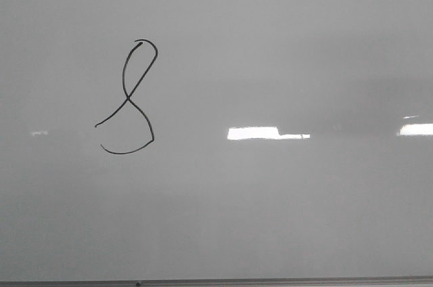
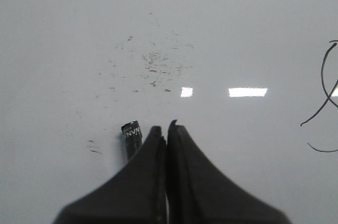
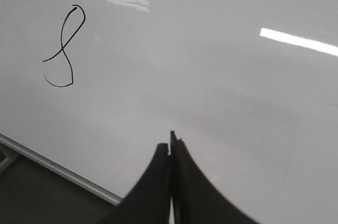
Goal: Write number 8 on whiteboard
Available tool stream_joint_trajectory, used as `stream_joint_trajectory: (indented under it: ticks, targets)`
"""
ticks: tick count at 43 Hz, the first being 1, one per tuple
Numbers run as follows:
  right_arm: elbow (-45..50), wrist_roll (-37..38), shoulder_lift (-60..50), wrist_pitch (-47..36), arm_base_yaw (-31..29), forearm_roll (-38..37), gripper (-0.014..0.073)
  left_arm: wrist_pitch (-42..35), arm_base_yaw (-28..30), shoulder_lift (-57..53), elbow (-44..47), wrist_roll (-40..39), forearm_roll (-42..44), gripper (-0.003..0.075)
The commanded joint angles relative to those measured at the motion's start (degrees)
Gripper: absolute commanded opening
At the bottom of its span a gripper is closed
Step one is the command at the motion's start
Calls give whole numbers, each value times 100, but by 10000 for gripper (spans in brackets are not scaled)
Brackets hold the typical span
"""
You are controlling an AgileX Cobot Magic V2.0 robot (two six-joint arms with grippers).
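The number 8 (image 1: pixel 128 99) is a thin black figure on the left part of the whiteboard (image 1: pixel 284 199), with a closed upper loop and an open lower loop. It also shows in the left wrist view (image 2: pixel 321 73) and the right wrist view (image 3: pixel 63 49). My left gripper (image 2: pixel 168 127) is shut, its jaws pressed together over the whiteboard (image 2: pixel 248 28). A black marker (image 2: pixel 132 135) pokes out beside its left finger, outside the jaws. My right gripper (image 3: pixel 170 148) is shut and empty above the whiteboard (image 3: pixel 222 76). Neither gripper shows in the front view.
Small black scribble marks (image 2: pixel 157 65) dot the board ahead of the left gripper. The board's thin grey frame edge (image 1: pixel 270 281) runs along the near side and shows in the right wrist view (image 3: pixel 58 170), with a dark surface (image 3: pixel 37 197) beyond it. Bright light reflections (image 1: pixel 260 133) lie on the board.
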Motion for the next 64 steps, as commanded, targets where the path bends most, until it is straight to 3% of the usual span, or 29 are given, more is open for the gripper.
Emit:
stream_joint_trajectory:
  ticks: [1, 9, 20, 34, 47, 64]
  targets:
    - [-149, 14, 8, -323, -37, 95, -69, -434, 4, -74, 79, -61, -61, -21]
    - [-28, 8, -11, -554, -37, 47, -69, -434, 4, -74, 79, -61, -61, -21]
    - [1343, 445, -769, -2149, -114, -651, -69, -434, 4, -74, 79, -61, -61, -21]
    - [2602, 1503, -1864, -1527, -1153, -1729, -69, -434, 4, -74, 79, -61, -61, -21]
    - [2783, 2283, -2231, -1101, -1184, -2634, -69, -434, 4, -74, 79, -61, -61, -21]
    - [2783, 2329, -2774, -1048, -1184, -2663, -69, -434, 4, -74, 79, -61, -61, -21]
